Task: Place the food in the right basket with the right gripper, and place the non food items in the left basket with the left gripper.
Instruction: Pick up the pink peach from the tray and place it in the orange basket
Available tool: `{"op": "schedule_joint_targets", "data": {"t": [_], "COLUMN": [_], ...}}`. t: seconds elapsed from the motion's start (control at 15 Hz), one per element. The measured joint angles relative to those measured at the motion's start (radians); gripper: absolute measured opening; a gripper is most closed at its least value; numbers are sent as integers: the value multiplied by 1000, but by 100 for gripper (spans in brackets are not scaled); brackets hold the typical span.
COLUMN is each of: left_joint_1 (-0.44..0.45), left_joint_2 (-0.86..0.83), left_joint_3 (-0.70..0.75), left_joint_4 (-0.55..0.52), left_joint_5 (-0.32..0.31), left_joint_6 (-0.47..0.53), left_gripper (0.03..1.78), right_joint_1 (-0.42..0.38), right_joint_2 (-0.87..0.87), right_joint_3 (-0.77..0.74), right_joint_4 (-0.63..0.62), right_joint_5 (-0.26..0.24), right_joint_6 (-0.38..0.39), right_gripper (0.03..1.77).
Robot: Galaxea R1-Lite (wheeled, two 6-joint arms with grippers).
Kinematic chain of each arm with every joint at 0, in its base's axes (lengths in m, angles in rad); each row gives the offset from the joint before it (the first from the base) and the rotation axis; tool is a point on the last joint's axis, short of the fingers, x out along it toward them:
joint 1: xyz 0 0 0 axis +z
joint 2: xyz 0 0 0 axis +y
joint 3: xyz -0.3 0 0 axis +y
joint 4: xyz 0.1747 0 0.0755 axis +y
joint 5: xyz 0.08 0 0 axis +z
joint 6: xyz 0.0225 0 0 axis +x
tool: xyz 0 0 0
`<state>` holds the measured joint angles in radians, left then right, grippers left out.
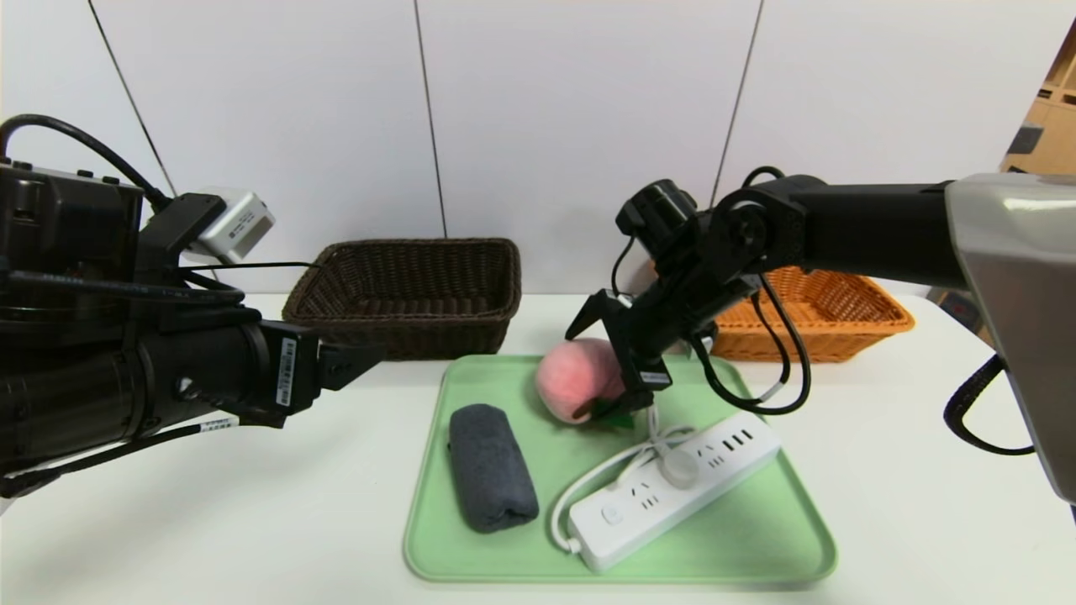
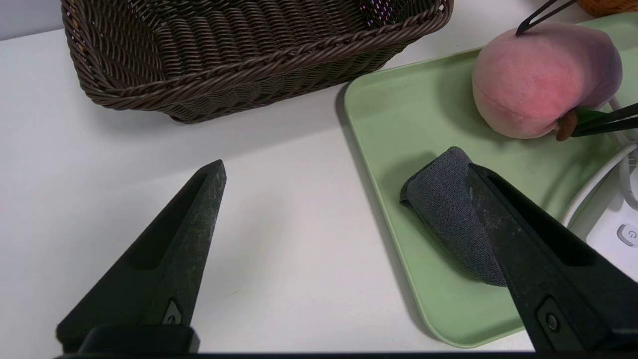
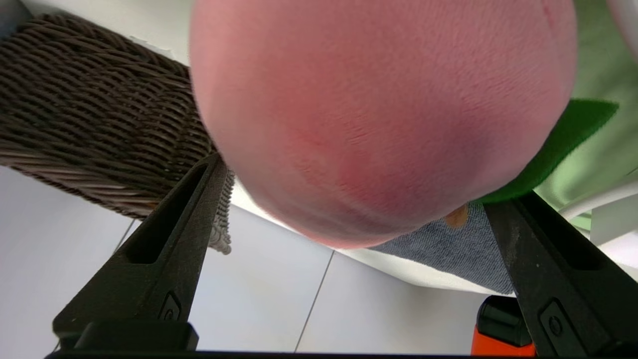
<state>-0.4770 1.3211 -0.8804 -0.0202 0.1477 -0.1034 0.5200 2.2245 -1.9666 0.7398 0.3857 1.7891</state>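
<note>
Plush peach (image 1: 565,386) on green tray (image 1: 471,556), right between the spread fingers of right tool (image 1: 576,374). Probably light, squishy, not slippery. Pinch gently across the fat middle, skip the leaf (image 3: 563,144). Left tool (image 2: 345,164) open, off beside the tray.

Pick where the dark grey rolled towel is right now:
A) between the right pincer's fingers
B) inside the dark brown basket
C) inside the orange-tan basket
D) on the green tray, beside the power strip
D: the dark grey rolled towel lies on the green tray, with the white power strip beside it.
</note>
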Motion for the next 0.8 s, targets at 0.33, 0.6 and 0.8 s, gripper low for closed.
{"op": "schedule_joint_targets", "data": {"t": [0.33,0.6,0.8], "left_joint_1": [0,0,0], "left_joint_2": [2,3,6], "left_joint_3": [-2,-1,1], "left_joint_4": [0,-1,0], "left_joint_5": [0,0,0], "left_joint_6": [-1,-1,-2], "left_gripper": [169,169,169], "right_joint_1": [0,0,-1], "right_joint_2": [18,29,34], "right_joint_3": [0,0,0], "right_joint_4": [0,-1,-6], "right_joint_5": [0,1,0], "right_joint_6": [-4,-7,-9], "right_gripper": [170,170,170]}}
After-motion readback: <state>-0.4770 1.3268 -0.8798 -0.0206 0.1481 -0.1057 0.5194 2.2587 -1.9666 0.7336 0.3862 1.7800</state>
